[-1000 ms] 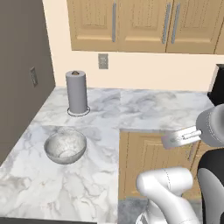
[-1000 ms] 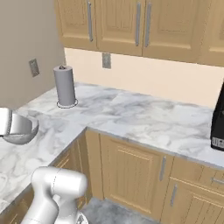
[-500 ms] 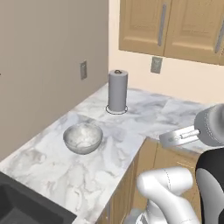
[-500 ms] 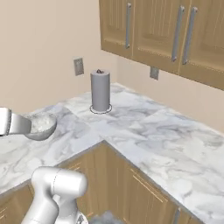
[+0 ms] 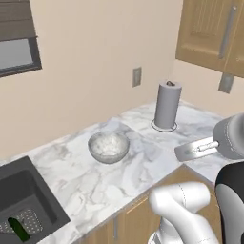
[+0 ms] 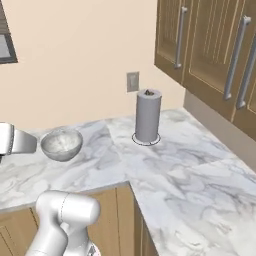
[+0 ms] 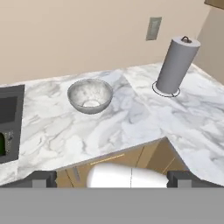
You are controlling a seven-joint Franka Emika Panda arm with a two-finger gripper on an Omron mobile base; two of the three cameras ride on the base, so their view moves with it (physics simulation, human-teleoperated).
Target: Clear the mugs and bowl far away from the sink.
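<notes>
Resting far beyond fingers (image 7: 112,178): bowl (image 7: 90,95)

The base has driven and turned to the left, so both base views have swung along the table (image 5: 90,181). The sink (image 5: 24,200) has come into sight at the lower left of the left base view, with a window (image 5: 16,40) above it. The bowl (image 5: 108,147) and paper-towel roll (image 5: 167,105) themselves have not moved on the table.

A speckled bowl (image 7: 90,95) is being seen upright on the marble counter (image 7: 131,118), with the sink (image 7: 8,118) at left and a paper-towel roll (image 7: 176,65) standing well apart at right.
</notes>
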